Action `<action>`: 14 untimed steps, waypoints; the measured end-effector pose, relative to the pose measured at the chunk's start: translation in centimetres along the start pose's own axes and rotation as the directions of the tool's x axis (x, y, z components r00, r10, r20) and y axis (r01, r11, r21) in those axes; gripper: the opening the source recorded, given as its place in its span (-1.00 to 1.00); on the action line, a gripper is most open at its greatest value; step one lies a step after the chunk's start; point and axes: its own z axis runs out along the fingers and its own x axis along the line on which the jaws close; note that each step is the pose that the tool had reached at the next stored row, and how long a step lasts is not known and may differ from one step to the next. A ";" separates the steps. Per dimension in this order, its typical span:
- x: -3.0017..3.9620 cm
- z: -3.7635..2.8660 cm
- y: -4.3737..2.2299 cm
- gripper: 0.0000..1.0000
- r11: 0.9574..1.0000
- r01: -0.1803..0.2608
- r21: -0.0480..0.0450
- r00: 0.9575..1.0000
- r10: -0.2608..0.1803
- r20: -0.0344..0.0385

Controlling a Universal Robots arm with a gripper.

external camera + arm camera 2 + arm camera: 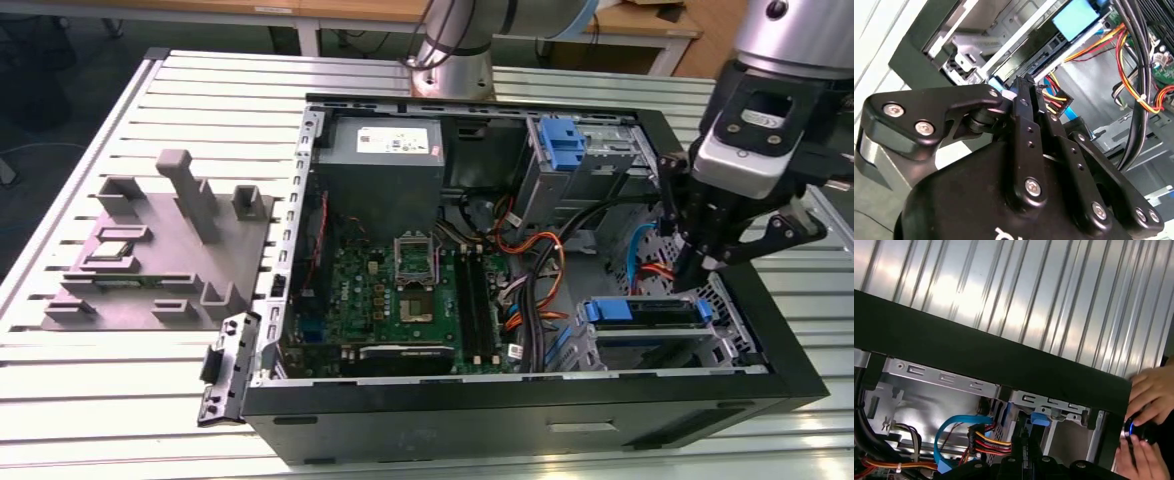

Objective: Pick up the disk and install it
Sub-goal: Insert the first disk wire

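The gripper (697, 262) hangs inside the open computer case (534, 400), near its wall on the exterior view's right, and in the second wrist view its fingers (1026, 107) look nearly closed, most likely on something thin. The disk (645, 312), in its blue carrier, stands on end in the drive cage just below and slightly toward the case's front edge from the gripper. A person's two hands hold a black, blue-lit knob outside the case wall.
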 end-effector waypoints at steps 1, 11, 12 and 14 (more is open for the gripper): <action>0.02 0.06 0.01 -0.66 1.000 -0.016 0.005 1.000 0.017 -0.001; 0.16 0.52 0.08 -0.66 0.996 -0.086 0.021 0.995 0.087 -0.040; 0.16 0.53 0.08 -0.66 0.995 -0.095 0.024 0.995 0.096 -0.040; 0.16 0.53 0.10 -0.66 0.993 -0.117 0.031 0.992 0.118 -0.040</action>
